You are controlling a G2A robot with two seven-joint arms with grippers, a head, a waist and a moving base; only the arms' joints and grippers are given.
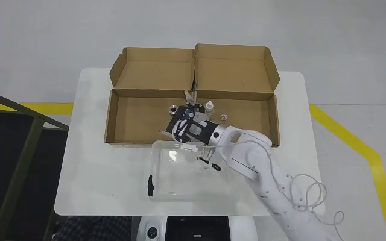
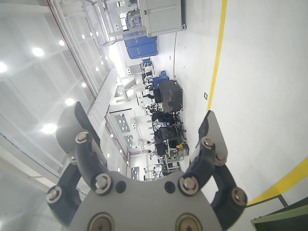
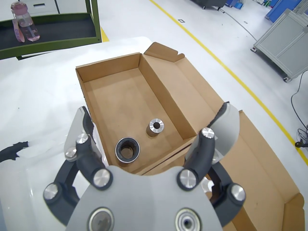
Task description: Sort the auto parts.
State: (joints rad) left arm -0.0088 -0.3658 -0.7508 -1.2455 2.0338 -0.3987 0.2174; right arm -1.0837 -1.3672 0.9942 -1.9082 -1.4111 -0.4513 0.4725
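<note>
Two open cardboard boxes stand side by side, the left box [image 1: 123, 123] and the right box [image 1: 259, 117]. In the left box a silver bushing [image 3: 156, 127] [image 1: 174, 109] stands near a black ring-shaped part [image 3: 127, 149]. My right gripper [image 3: 155, 114] [image 1: 188, 112] hovers open and empty above these two parts, at the left box's end by the divide. A white part [image 1: 209, 107] and a small pink part [image 1: 224, 117] lie in the right box. A black piece [image 1: 149, 185] lies at the left edge of the clear tray [image 1: 166, 158]. My left gripper [image 2: 144, 115] is open, empty, and faces the room.
The clear tray sits on the white table [image 1: 90, 150] in front of the boxes, under the right arm. Both box lids stand open at the back. A green shelf [image 3: 50, 39] holding a pink bottle [image 3: 24, 22] is beside the table.
</note>
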